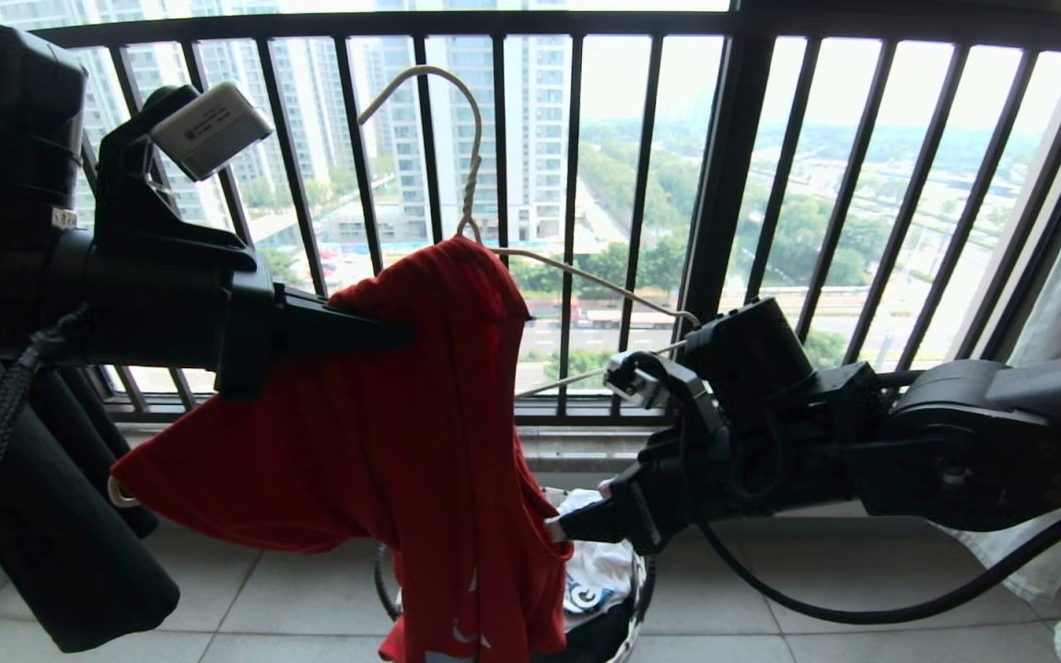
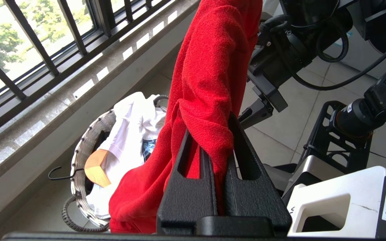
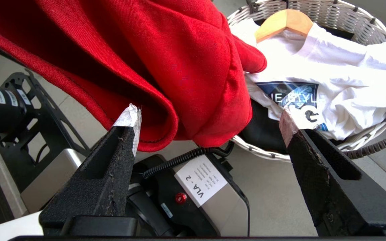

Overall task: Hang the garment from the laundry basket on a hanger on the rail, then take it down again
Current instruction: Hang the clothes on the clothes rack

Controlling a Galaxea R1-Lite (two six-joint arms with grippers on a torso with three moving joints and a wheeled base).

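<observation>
Left gripper (image 2: 224, 147) pinches red garment (image 1: 383, 414) on hanger (image 1: 466, 184); right gripper (image 3: 209, 124) gapes empty beside hem, above laundry basket (image 3: 364, 23). Risk: one-sided load tips hanger, shirt slides off.

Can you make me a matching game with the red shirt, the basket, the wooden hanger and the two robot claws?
Things:
1. red shirt
2. basket
3. wooden hanger
4. right gripper
5. left gripper

Descriptions:
A. on the floor, holding a white T-shirt
B. draped over a thin white wire hanger
C. open, holding nothing
D. lying in the basket on the white T-shirt
E. shut on red cloth

Pairs: 1-B, 2-A, 3-D, 4-C, 5-E
</observation>
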